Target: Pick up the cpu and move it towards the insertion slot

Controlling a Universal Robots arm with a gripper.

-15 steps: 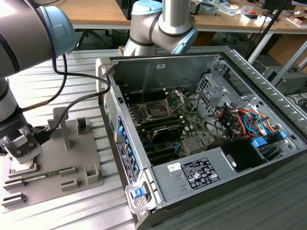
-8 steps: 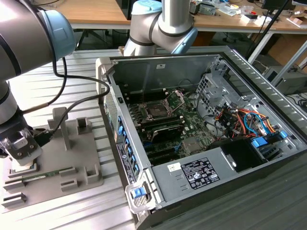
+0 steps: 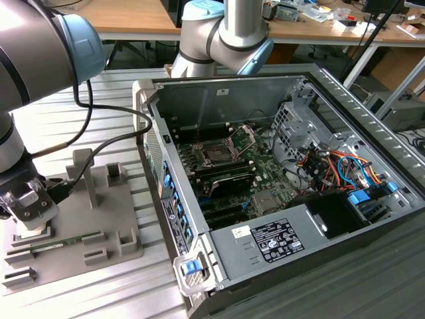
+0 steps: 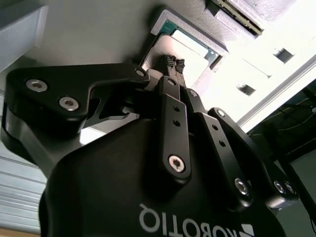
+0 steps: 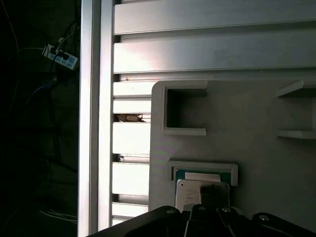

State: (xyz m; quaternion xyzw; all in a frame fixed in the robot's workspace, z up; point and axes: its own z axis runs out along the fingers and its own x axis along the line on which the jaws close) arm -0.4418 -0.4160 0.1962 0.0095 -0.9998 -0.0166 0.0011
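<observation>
My gripper point(image 3: 26, 211) is low over the grey holder block point(image 3: 109, 222) at the exterior view's left, outside the computer case. In the second wrist view the gripper point(image 4: 174, 61) has its two black fingers drawn together, their tips on the pale silver-white cpu point(image 4: 195, 49) at its framed recess. In the first wrist view the cpu point(image 5: 193, 193) sits right by that recess, a dark fingertip point(image 5: 213, 190) against its face. The insertion slot point(image 3: 216, 153), a dark square socket with its metal bracket raised, lies on the green board inside the case, well off to the exterior view's right.
The open computer case point(image 3: 199, 262) has a tall side wall between the holder block and the board. Upright posts point(image 3: 83, 174) stand on the block. A black cable point(image 3: 99, 143) loops from the arm. Ribbed aluminium table slats point(image 5: 131, 138) surround the block.
</observation>
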